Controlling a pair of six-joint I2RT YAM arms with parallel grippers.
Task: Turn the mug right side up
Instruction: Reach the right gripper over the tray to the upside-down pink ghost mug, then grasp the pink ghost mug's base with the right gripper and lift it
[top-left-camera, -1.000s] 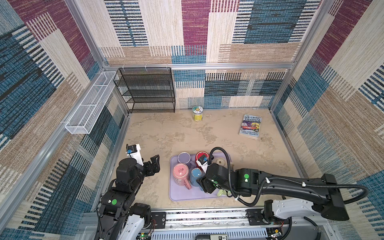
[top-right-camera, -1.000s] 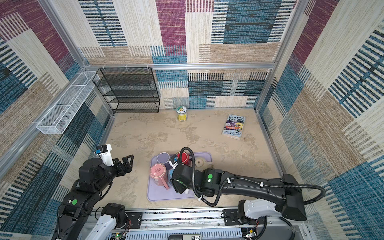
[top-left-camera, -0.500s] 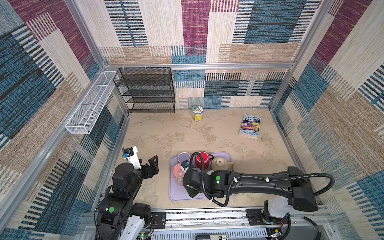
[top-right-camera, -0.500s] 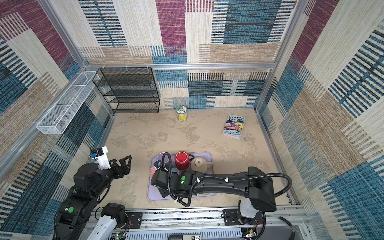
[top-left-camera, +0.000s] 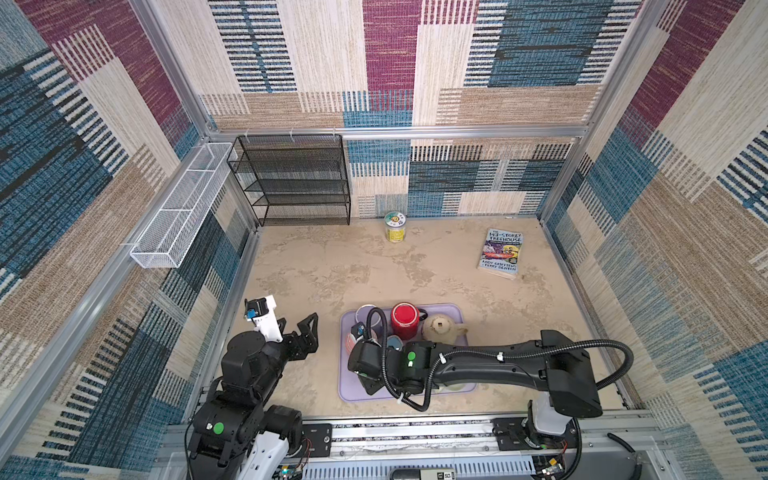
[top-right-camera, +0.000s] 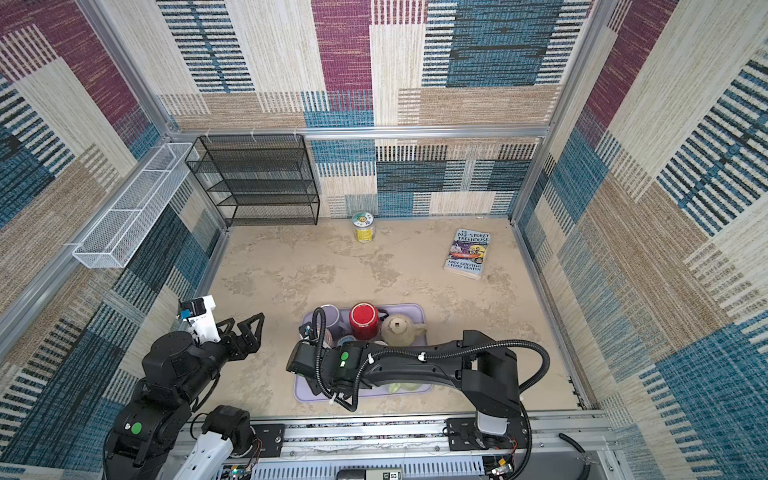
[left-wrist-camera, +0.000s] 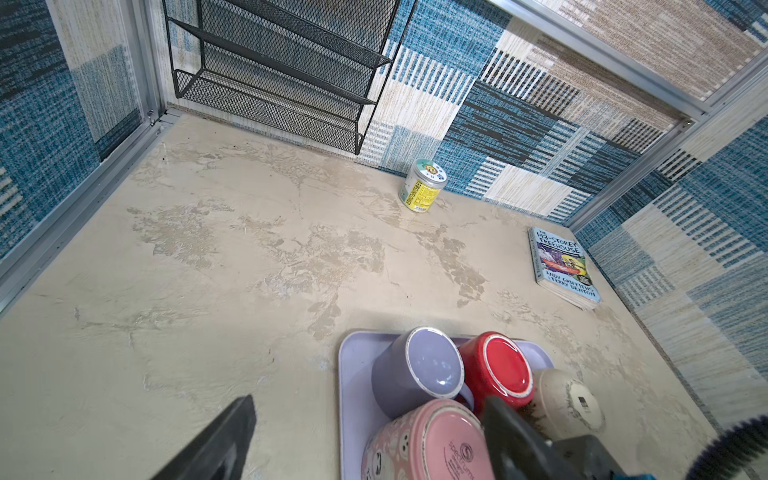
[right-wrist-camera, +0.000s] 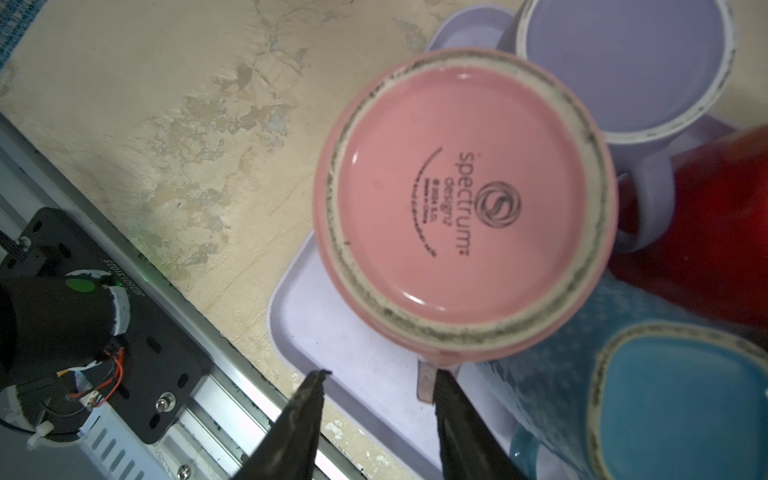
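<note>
Jaws of my right gripper (right-wrist-camera: 378, 376) stand apart over the lavender tray (right-wrist-camera: 332, 332). The handle of the pink mug (right-wrist-camera: 461, 199) sits in the gap between them. It is just beside one finger, and the other finger is clear of it, so I read this as no grip yet. My left gripper (top-left-camera: 297, 326) hangs over the bare counter (top-left-camera: 374, 266) beside the tray, jaws wide apart and holding nothing.

The pink mug is on the tray, mouth down, with its stamped base facing up at my wrist camera. In both top views my right arm covers most of it.

It is hemmed in. The blue mug (right-wrist-camera: 665, 395) presses close on one side and the lavender mug (right-wrist-camera: 623, 66) sits just behind it. The red mug (top-left-camera: 405, 318) and a beige mug (top-left-camera: 438, 328) are further along the tray. Every one of them shows its base, so none has been turned.

As I judge it, I am at the very start: lined up on the handle, nothing lifted, nothing flipped. I have yet to pinch the handle, raise the mug clear of its neighbours and roll it over. Then I set it down on its base and let go. The blue mug crowding the handle is the thing I would watch.
</note>
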